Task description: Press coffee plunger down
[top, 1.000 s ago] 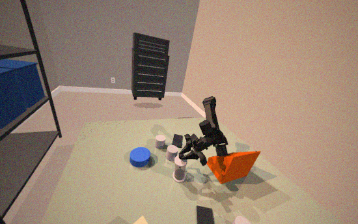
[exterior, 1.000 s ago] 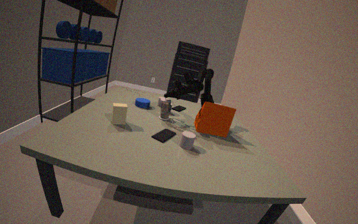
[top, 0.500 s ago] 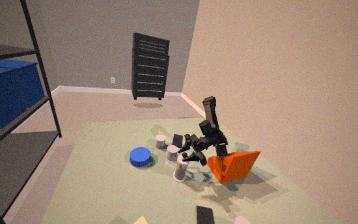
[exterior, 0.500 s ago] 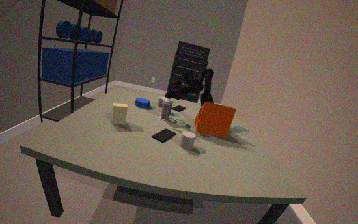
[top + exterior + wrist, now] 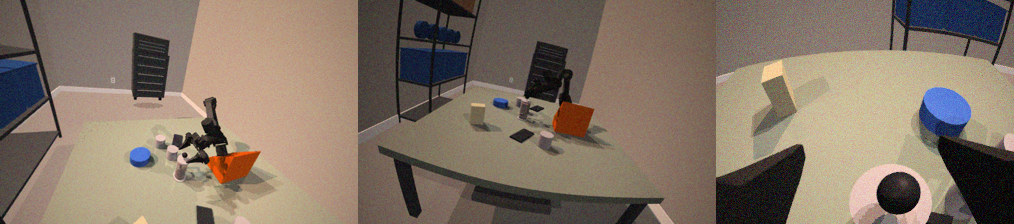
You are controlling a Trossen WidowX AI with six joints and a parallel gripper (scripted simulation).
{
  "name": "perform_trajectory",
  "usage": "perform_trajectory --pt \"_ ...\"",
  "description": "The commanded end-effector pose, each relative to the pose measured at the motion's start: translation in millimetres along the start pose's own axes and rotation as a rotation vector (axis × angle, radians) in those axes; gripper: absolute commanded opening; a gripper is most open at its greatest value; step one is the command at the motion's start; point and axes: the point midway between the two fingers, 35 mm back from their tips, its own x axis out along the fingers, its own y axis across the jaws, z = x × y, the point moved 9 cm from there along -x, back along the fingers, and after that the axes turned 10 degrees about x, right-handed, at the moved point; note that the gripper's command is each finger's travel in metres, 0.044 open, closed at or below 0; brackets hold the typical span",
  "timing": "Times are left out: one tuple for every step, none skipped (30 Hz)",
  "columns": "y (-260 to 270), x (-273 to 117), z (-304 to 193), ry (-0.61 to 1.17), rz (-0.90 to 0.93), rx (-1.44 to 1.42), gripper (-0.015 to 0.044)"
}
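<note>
The coffee press [image 5: 181, 170] [image 5: 524, 110] stands upright on the table, a clear cylinder with brown contents, a pale lid [image 5: 862, 192] and a pale base. Its black plunger knob [image 5: 184, 155] [image 5: 898, 192] sits low, close above the lid; the rod between them is hardly visible. My gripper [image 5: 183, 155] [image 5: 873, 148] is open wide, its fingers apart on either side of the knob, with visible space between each finger and the knob in the wrist view. In the exterior view the fingertips are small and dark near the press top.
An orange block [image 5: 239, 166] [image 5: 574, 120] stands beside the arm. Near the press are a blue disc [image 5: 140, 156] [image 5: 500, 103] [image 5: 946, 110] and pale cylinders [image 5: 172, 153] [image 5: 160, 141]. A cream block [image 5: 478, 114] [image 5: 781, 92], a dark pad [image 5: 522, 135] and another pale cylinder [image 5: 546, 140] stand farther off.
</note>
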Motion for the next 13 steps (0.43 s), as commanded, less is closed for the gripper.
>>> perform_trajectory --pt "0 -36 36 -0.009 -0.012 0.014 0.0440" --pt "-2 -43 41 -0.012 -0.015 0.011 0.0440" --pt "-3 -48 44 -0.015 -0.018 0.010 0.0440" --pt "-3 -49 45 -0.016 -0.018 0.009 0.0440" --pt "-3 -49 45 -0.016 -0.018 0.009 0.0440" --pt "-3 -49 45 -0.016 -0.018 0.009 0.0440" --pt "-3 -49 45 -0.016 -0.018 0.009 0.0440" --pt "-3 -49 45 -0.016 -0.018 0.009 0.0440" --pt "-3 -49 45 -0.016 -0.018 0.009 0.0440" --pt "-3 -49 45 -0.016 -0.018 0.009 0.0440" --pt "-4 -49 46 -0.016 -0.018 0.009 0.0440" --pt "-4 -49 46 -0.016 -0.018 0.009 0.0440" --pt "-4 -49 46 -0.016 -0.018 0.009 0.0440"
